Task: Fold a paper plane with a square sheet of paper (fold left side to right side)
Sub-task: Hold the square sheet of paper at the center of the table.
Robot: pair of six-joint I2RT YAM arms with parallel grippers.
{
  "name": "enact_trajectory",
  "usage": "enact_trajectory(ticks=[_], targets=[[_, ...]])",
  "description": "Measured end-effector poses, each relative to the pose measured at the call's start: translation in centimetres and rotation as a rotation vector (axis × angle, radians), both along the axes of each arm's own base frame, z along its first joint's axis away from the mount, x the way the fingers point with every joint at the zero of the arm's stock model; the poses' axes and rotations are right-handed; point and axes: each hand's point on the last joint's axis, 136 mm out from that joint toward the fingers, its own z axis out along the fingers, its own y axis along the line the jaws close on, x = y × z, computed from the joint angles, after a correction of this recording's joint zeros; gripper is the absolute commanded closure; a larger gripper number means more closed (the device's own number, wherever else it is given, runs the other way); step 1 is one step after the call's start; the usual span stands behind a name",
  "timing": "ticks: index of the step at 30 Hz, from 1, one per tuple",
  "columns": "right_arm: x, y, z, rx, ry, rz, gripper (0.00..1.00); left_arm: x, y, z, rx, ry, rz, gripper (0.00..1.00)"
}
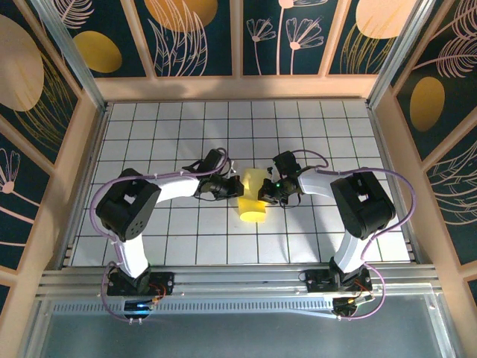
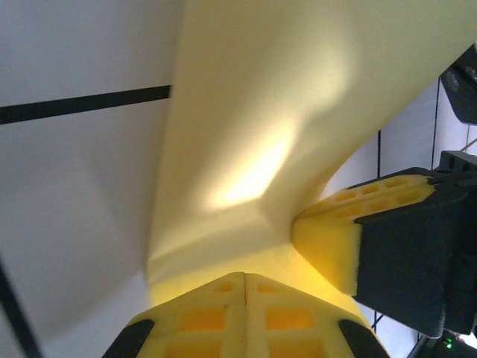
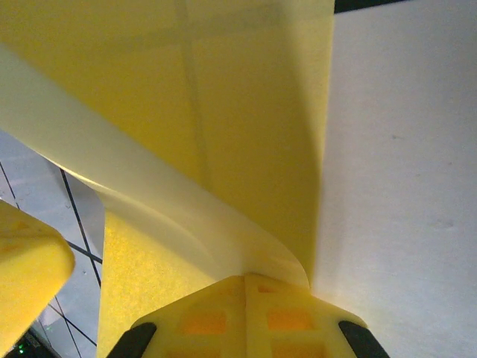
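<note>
Paper position first: the square sheet of paper (image 1: 252, 198) is sitting near the middle of the table (image 1: 186, 239), bowing up off the surface in a loose curl rather than lying flat. Its long axis is running from the near side toward the far side, between the two arms. The left claw (image 2: 244, 298) is meeting the sheet at its left margin and the right claw (image 3: 244, 298) at its right margin, so the paper is lying directly ahead of each claw and neither arm is noticeably nearer than the other. In the left wrist view the left claw's jaws are pressing fully together, with the yellow paper rising straight out from between the tips; it is judged to be pinching the sheet's edge. The right claw is likewise showing closed jaws, with a rolled lip of paper emerging at its tip, so it too appears to be clamping the sheet. One yellow pad of the right claw is showing just beside the paper in the left wrist view, which puts the two claws close together across the curl. Judgement: the coming move is depending on the left margin travelling over the curl to the right margin, squarely across the long axis, while the right side is being kept down on the table.
</note>
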Motion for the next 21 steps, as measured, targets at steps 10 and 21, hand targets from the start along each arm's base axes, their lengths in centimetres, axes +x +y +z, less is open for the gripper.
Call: enact_trajectory(ticks=[10, 21], targets=[[0.0, 0.1, 0.0, 0.000, 0.000, 0.002, 1.00, 0.0, -0.3, -2.1, 0.025, 0.040, -0.010, 1.00], [0.0, 0.1, 0.0, 0.000, 0.002, 0.003, 1.00, -0.2, 0.0, -2.6, 0.054, 0.062, -0.005, 1.00]])
